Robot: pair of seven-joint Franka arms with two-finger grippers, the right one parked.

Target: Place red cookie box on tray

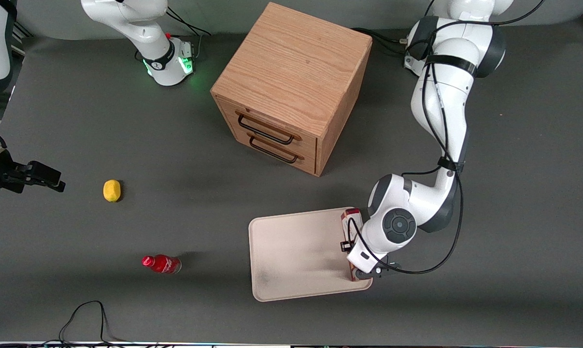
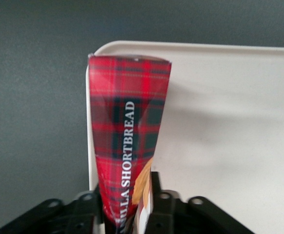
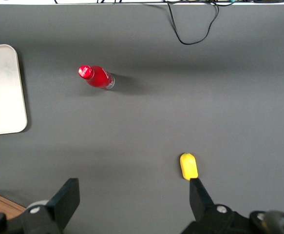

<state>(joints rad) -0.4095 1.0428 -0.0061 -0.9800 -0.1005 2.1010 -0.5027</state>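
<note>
your left arm's gripper [image 2: 132, 214] was clamped on the long red tartan cookie box [image 2: 127, 146], its black fingers [image 2: 90, 207] pressed against the carton's two sides. the box sat over the edge of the large flat beige-white tray [image 2: 219, 122] at the working arm's end, along the rim by a rounded corner; whether it touched the tray could not be told. in the front view the carton [image 1: 350, 220] showed only partly under the white wrist, with the tray [image 1: 296, 251] spread beside it. nearest that camera, toward the parked arm's end, lay a small red bottle [image 1: 162, 264]; farther off lay a yellow lemon [image 1: 111, 190], and farthest the wooden two-drawer cabinet [image 1: 291, 87].
</note>
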